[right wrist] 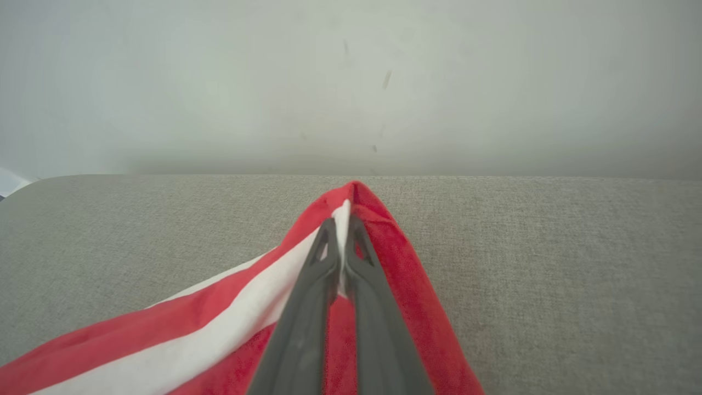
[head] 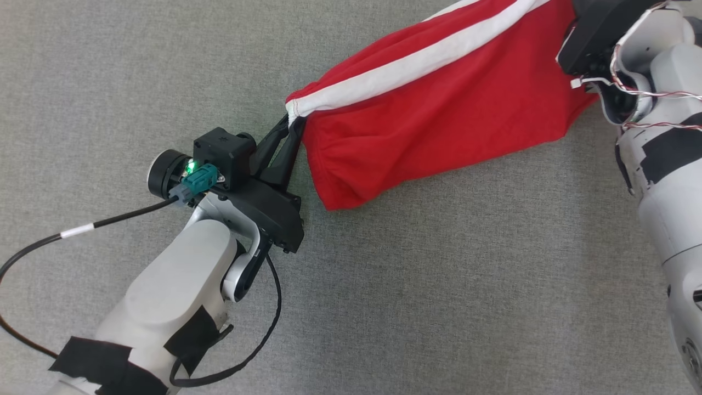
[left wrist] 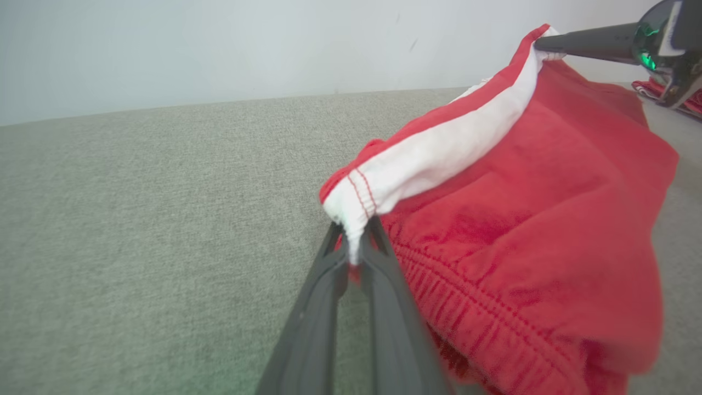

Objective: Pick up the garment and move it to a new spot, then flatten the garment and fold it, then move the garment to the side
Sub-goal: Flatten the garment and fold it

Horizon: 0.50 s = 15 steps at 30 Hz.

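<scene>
The red garment, white-striped, hangs stretched over the grey cloth surface; left gripper pinches its nine-o'clock corner, right gripper its two-o'clock corner. Light, soft, it sags, perhaps brushing the surface; hemmed corners should hold best.

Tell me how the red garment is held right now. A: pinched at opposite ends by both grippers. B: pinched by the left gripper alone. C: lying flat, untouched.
A: the left gripper and the right gripper each clamp one end of the garment, which hangs between them.
</scene>
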{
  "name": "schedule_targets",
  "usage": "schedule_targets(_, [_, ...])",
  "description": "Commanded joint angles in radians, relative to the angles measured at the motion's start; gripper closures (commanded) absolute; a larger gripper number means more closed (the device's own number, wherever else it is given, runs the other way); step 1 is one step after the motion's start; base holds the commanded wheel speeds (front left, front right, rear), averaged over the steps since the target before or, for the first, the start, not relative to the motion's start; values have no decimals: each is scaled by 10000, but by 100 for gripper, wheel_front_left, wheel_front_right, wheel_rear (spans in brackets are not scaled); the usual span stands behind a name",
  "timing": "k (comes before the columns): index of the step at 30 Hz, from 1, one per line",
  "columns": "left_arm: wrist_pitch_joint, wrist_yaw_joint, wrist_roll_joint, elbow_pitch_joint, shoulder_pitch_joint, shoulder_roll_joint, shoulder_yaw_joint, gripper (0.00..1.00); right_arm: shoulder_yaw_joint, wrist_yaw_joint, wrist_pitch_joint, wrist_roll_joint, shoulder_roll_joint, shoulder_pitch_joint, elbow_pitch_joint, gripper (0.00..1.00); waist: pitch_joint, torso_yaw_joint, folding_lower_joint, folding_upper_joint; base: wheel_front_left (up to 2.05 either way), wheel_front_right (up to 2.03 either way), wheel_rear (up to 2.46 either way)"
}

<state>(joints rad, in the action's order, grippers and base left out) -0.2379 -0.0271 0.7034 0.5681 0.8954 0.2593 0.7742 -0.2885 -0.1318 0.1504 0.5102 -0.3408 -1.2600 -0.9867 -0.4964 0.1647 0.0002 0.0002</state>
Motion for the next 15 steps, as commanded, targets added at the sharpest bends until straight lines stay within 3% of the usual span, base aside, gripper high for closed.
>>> schedule_targets(1, [-87,-28,-121,124,88,-84,12,0,-148,28,-151,92,103,-119,-200,0,61,4,-2,-2,0,0,0])
schedule_targets(10, [-228,101,-162,301,-429,-100,-114,0,-776,28,-646,619,-74,138,-581,0,672,-156,-2,-2,0,0,0])
schedule_targets(15, [-274,404,-302,-192,-1074,70,-420,0,-1233,28,-898,1075,-325,618,-502,0,1164,-204,-2,-2,0,0,0])
